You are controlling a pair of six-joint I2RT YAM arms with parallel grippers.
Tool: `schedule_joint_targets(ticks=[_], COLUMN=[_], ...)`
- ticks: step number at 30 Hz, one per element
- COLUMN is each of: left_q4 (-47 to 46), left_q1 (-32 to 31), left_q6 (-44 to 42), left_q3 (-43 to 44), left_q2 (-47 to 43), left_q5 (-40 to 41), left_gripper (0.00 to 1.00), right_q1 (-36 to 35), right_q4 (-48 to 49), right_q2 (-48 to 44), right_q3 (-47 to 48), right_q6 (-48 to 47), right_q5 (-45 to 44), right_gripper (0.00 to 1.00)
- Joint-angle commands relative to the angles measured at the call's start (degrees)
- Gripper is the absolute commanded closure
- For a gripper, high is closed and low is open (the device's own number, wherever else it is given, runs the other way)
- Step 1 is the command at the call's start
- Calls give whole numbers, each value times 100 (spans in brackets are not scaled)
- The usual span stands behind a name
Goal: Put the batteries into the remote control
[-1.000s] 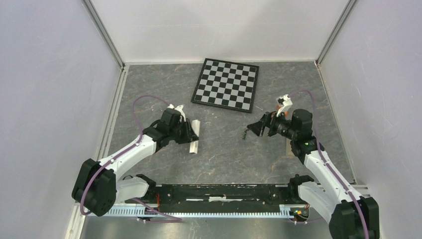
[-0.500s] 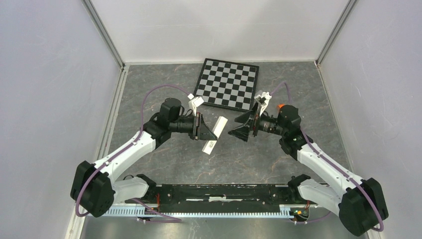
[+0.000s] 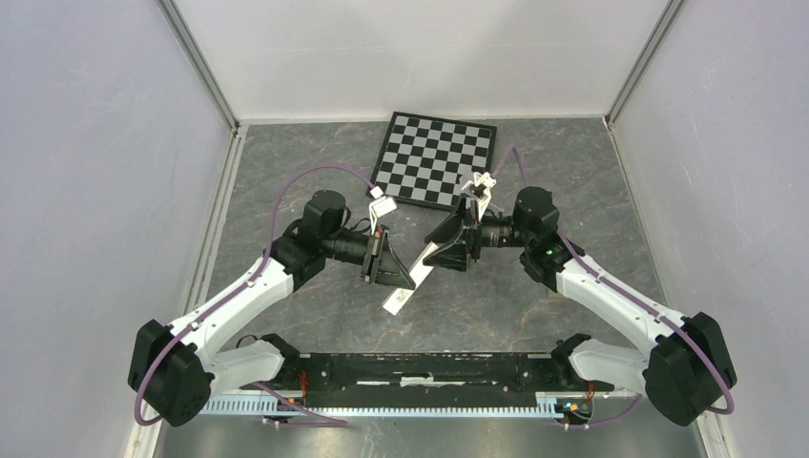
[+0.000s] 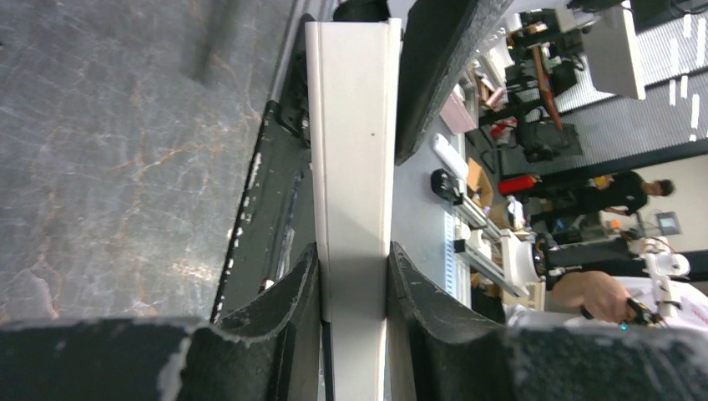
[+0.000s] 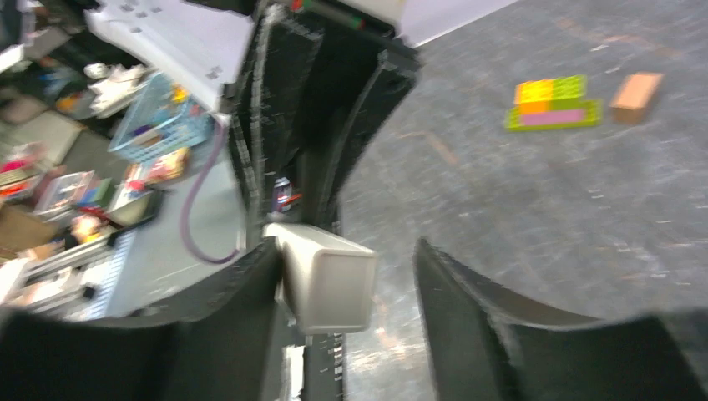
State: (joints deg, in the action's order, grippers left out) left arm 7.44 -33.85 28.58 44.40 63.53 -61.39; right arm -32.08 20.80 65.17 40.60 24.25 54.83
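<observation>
1. Left pincer [image 3: 389,267]: closed on the remote [image 3: 404,288]. In the left wrist view both fingers [image 4: 292,292] press flat against its two long sides, with no gap at either one.
2. Remote: a plain white oblong, gripped across its width near its middle. From above it slants between the two pincers over the middle of the desk [image 3: 477,315]. Its free lower end points toward the arm bases and carries small grey marks too fine to read.
3. Right pincer [image 3: 446,253]: jaws partly spread and straddling the remote's other end.
4. Right wrist view, remote: its blunt cream end [image 5: 327,288] lies against one finger. A clear gap separates it from the other finger [image 5: 467,317], so nothing is gripped.
5. Pincers, relation: they face each other tip to tip, very close, with the remote bridging them.
6. Checkerboard [image 3: 434,160]: flat at the far side of the desk, behind both pincers and apart from them.
7. Brick stack [image 5: 555,102]: yellow, orange, green and pink, lying on the desk in the right wrist view.
8. Tan block [image 5: 636,92]: just beside the brick stack, not touching it.
</observation>
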Motion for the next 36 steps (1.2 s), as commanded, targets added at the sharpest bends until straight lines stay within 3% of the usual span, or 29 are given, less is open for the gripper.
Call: schedule_joint_targets(ticks=[1, 8, 11, 12, 15, 18, 20, 22, 25, 31, 36], left_q4=[1, 12, -11, -15, -15, -20, -116, -267, -810, -3911, -3729], left_q1=[-53, -72, -70, -72, -73, -74, -65, -61, -71, -70, -70], left_q6=[-362, -392, -390, -365, -366, -432, -510, -643, -854, -1588, -2102], left_q3=[304, 297, 312, 327, 387, 437, 425, 395, 178, -1262, -1139], left_q2=[-195, -260, -345, -379, -569, -784, -970, -1173, -1487, -2013, -1754], left_q5=[-357, -325, -171, -79, 531, 1187, 1676, 2154, 2666, 2798, 3170], left_gripper=[94, 80, 59, 45, 14, 1, 0, 0, 0, 2, 6], right_q1=[-62, -63, -62, -62, -62, 42, 245, 546, 992, 1236, 1238], right_q4=[-34, 263, 700, 859, 1072, 947, 955, 1564, 2056, 2328, 3117], right_q2=[50, -3, -23, -40, -119, -266, -488, -797, -1034, -967, -819], right_q3=[317, 208, 97, 57, -14, -38, -239, -720, -1198, -1583, -1833], right_q6=[-7, 452, 963, 1169, 1608, 2131, 2794, 3778, 4932, 6550, 7367], right_q5=[47, -49, -204, -283, -670, -1368, -2013, -2426, -2593, -2512, -2482], right_gripper=[49, 81, 95, 99, 100, 100, 100, 100, 100, 100, 100])
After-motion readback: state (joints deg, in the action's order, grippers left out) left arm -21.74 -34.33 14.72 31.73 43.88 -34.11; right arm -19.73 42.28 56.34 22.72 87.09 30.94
